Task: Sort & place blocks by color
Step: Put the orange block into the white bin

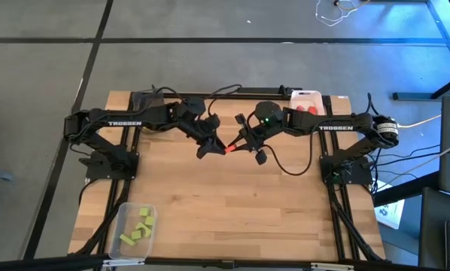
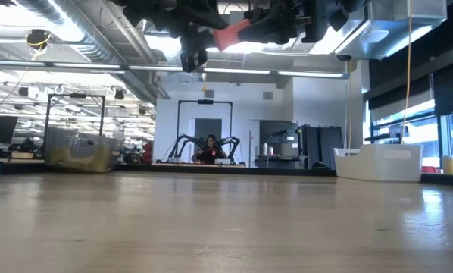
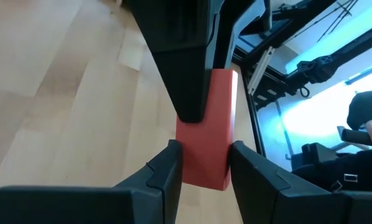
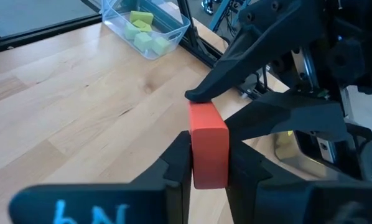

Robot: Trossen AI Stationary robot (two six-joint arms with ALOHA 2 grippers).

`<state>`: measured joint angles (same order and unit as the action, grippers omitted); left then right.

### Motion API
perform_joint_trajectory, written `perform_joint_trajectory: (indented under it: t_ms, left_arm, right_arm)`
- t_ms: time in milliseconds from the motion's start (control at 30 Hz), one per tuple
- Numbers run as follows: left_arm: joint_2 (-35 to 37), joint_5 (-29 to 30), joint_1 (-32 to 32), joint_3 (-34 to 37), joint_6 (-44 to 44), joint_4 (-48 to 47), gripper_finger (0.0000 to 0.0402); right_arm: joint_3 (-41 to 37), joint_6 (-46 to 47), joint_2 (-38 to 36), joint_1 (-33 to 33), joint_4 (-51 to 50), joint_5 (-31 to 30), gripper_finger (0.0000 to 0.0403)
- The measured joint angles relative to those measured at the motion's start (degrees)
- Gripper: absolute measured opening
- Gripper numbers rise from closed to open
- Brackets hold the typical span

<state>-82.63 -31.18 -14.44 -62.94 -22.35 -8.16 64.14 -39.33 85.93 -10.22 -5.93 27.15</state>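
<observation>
A red block (image 1: 230, 147) hangs in the air over the middle of the table, between my two grippers. My left gripper (image 1: 216, 143) comes at it from the table's left and is part open around one end. My right gripper (image 1: 244, 141) comes from the right and is shut on the other end. In the low view the block (image 2: 230, 36) shows high above the tabletop. The left wrist view shows the block (image 3: 218, 118) running away from my left fingers toward the right gripper's dark finger (image 3: 186, 68). My left gripper has the red block's near end (image 3: 204, 165) between its two fingers (image 3: 167, 171), which lie along the block. The block is lifted clear of the table. My right gripper pinches the block's other end (image 4: 209, 158) by its two side faces between its two fingers (image 4: 181, 158). The fingers slant down from the table's right. The left gripper's fingertip (image 4: 198, 93) meets the block's far end.
A white tray (image 1: 294, 95) with red blocks stands at the far edge, right of centre. A clear tray (image 1: 127, 213) with green blocks (image 4: 142, 31) stands at the near left corner. The wooden tabletop (image 1: 232, 203) lies bare below the grippers.
</observation>
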Motion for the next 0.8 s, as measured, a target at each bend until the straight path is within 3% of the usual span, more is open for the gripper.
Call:
perform_joint_trajectory:
  t_ms: [233, 800]
  left_arm:
    - [0.04, 2.96, 0.02, 0.00, -0.02, 0.00, 0.0119]
    - [0.02, 0.63, 0.93, 0.00, -1.52, 0.24, 0.0123]
  right_arm:
    - [0.00, 0.00, 0.00, -0.06, 0.02, -0.52, 0.0065]
    - [0.02, 0.26, 0.00, 0.01, 0.04, 0.10, 0.0063]
